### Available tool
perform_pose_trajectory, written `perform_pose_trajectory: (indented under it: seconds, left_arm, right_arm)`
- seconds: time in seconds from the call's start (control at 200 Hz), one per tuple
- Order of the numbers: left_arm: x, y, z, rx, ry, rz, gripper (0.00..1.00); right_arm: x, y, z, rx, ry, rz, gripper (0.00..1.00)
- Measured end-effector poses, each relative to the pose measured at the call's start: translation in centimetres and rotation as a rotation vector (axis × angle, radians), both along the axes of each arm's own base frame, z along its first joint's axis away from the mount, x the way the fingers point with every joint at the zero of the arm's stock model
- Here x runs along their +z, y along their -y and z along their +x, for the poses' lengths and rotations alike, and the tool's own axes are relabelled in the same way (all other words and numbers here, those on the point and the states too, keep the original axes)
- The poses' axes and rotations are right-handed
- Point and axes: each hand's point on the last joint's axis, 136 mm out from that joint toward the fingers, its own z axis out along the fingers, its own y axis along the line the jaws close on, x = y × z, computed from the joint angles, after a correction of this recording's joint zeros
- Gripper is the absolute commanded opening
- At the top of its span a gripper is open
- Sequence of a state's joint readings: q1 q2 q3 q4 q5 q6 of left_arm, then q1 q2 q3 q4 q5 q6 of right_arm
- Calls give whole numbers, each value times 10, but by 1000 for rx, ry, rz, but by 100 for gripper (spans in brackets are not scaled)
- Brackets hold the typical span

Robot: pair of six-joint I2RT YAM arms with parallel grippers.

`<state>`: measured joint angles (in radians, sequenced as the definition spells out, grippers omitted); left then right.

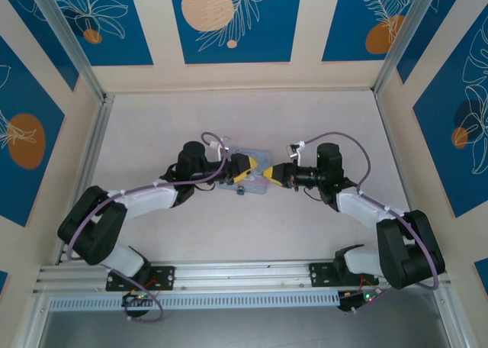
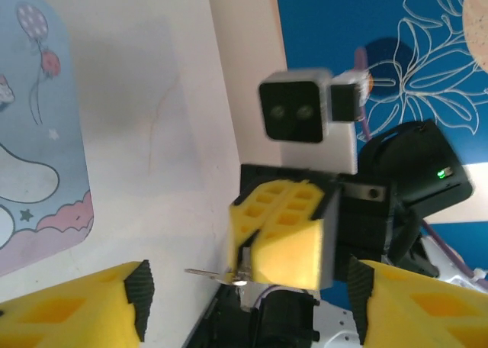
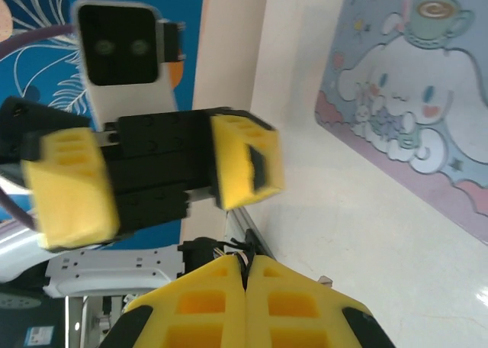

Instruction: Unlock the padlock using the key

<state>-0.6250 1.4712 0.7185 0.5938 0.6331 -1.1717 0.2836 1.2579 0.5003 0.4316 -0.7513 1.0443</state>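
Note:
My right gripper (image 2: 252,241) is shut on the key (image 2: 204,272), whose thin silver blade sticks out sideways from its yellow fingers. My left gripper (image 2: 250,294) stands open, one finger on each side of the right gripper, with nothing held. From above, the left gripper (image 1: 249,169) and right gripper (image 1: 271,172) meet tip to tip over the table's middle. The padlock (image 1: 240,193), a tiny dark piece, lies on the table just in front of the tin, below the left gripper. In the right wrist view my right gripper (image 3: 245,279) is pressed shut and faces the open left gripper (image 3: 160,172).
A pale blue cartoon-printed tin (image 1: 248,186) lies flat under both grippers; the tin (image 2: 30,134) is at the left of the left wrist view and the tin (image 3: 412,96) at the right of the right wrist view. Walls and a metal rail (image 1: 84,157) bound the white table.

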Motion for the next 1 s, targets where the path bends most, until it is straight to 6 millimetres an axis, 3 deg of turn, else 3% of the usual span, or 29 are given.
perform_pose_trajectory:
  seconds: [0.125,0.235,0.315,0.56,0.865,1.0]
  left_arm:
    - [17,-15,-6,45,88,33,81]
    - [13,-30,-14,70,146,106,84]
    - [-6,-40,-21,77,167,184,85]
    - [-94,-60,-47,47,143,422,85]
    - [-152,-53,-47,12,199,606,84]
    - [-158,-49,-35,44,255,622,83]
  right_arm:
    - [-11,6,0,-70,-43,-15,0]
    - [-20,7,0,-132,-76,-30,0]
    - [-29,4,-3,-159,-105,-46,0]
    - [-44,-15,-13,-174,-136,-86,0]
    - [-77,-26,-9,-204,-206,-140,0]
    - [-84,-23,-3,-230,-215,-151,0]
